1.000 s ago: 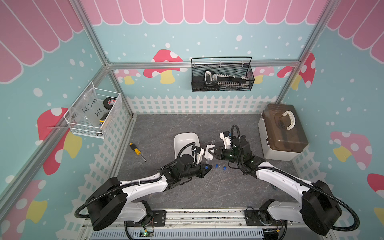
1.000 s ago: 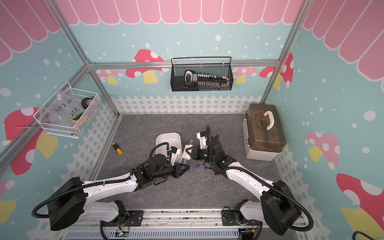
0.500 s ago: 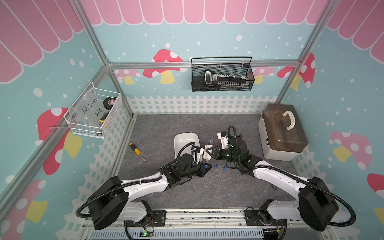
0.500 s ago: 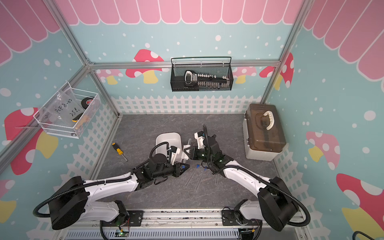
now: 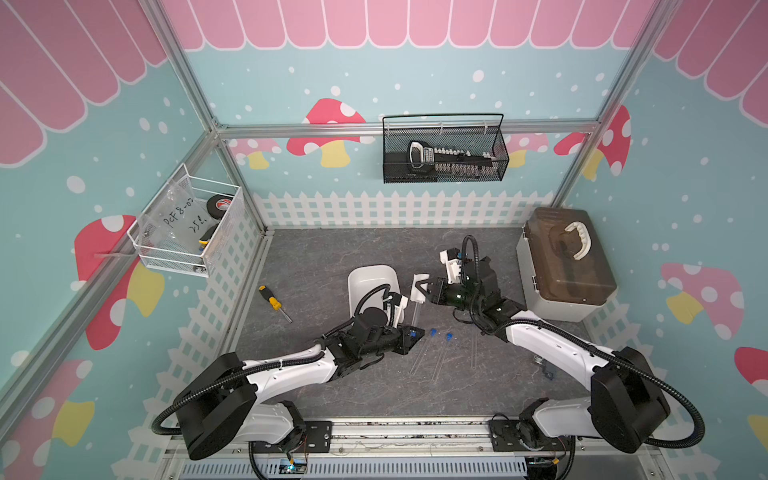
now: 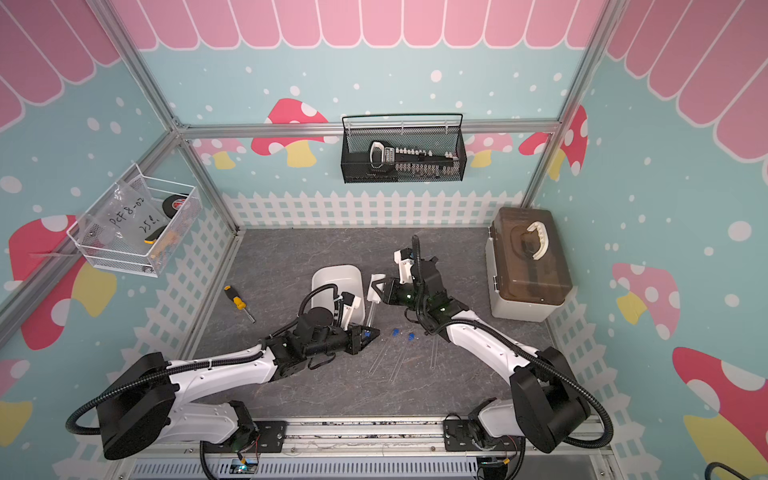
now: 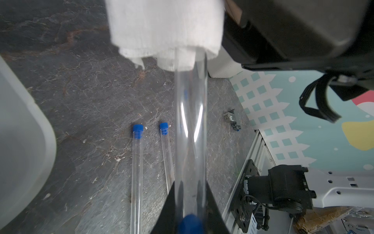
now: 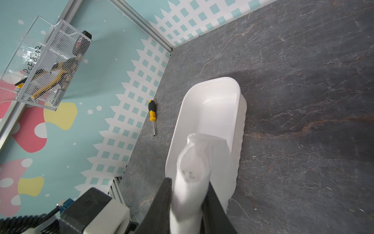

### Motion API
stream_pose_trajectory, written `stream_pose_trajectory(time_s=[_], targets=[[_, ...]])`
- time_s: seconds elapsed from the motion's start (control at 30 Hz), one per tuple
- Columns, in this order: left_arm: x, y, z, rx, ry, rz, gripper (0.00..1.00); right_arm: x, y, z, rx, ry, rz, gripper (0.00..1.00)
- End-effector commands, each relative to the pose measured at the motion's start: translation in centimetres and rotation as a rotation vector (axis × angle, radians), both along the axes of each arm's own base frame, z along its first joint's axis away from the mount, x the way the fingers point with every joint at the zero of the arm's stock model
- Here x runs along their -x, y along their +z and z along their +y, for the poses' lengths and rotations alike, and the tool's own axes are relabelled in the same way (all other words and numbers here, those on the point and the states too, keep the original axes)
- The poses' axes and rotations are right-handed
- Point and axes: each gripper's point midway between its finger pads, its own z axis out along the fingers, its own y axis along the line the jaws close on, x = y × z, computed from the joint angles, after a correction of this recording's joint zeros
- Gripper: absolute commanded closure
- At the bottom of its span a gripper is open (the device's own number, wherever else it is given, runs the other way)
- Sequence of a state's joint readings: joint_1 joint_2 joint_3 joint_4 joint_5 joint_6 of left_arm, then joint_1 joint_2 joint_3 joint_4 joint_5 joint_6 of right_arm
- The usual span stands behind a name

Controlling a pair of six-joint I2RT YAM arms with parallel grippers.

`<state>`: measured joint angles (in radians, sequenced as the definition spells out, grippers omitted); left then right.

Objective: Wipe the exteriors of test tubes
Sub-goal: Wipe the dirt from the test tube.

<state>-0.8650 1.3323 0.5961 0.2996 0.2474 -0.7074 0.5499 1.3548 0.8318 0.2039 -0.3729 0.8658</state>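
L hand (image 7: 189, 187) clamped on capped end of test tube (image 7: 190, 121), R hand (image 8: 189, 182) pinching white cloth (image 8: 202, 154) round its far end, 3 more tubes (image 5: 440, 359) on table (image 5: 332, 249) nearby; risk: off-axis wipe could lever tube loose or crack it.

White arms (image 5: 291, 372) — black joints (image 5: 216, 411), ribbed cables (image 5: 282, 362)

Screwdriver (image 5: 274, 303), brown-lidded box (image 5: 569, 266), black wire basket (image 5: 397, 143)

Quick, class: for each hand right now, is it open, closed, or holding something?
Left hand: closed, holding a tube by its blue-capped end.
Right hand: closed on a white cloth wrapped round that tube.
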Motion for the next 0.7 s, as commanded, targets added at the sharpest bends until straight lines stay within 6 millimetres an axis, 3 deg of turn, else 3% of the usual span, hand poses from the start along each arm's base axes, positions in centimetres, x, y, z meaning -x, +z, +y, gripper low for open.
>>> stream_pose_trajectory(time_s=[0.0, 0.4, 0.53, 0.67], targets=[[-0.5, 1.8, -0.4, 0.044, 0.004, -0.036, 0.91, 1.6, -1.2, 0.1, 0.005, 0.019, 0.035, 0.76], [-0.8, 1.6, -0.2, 0.040, 0.017, -0.039, 0.90, 5.0, -3.2, 1.1, -0.010, 0.031, 0.085, 0.76], [-0.7, 1.4, -0.5, 0.043, 0.003, -0.029, 0.91, 4.9, -3.6, 0.9, 0.005, 0.020, 0.081, 0.76], [-0.6, 1.0, -0.5, 0.043, 0.003, -0.020, 0.90, 3.4, -2.8, 0.6, 0.008, 0.001, 0.052, 0.76]])
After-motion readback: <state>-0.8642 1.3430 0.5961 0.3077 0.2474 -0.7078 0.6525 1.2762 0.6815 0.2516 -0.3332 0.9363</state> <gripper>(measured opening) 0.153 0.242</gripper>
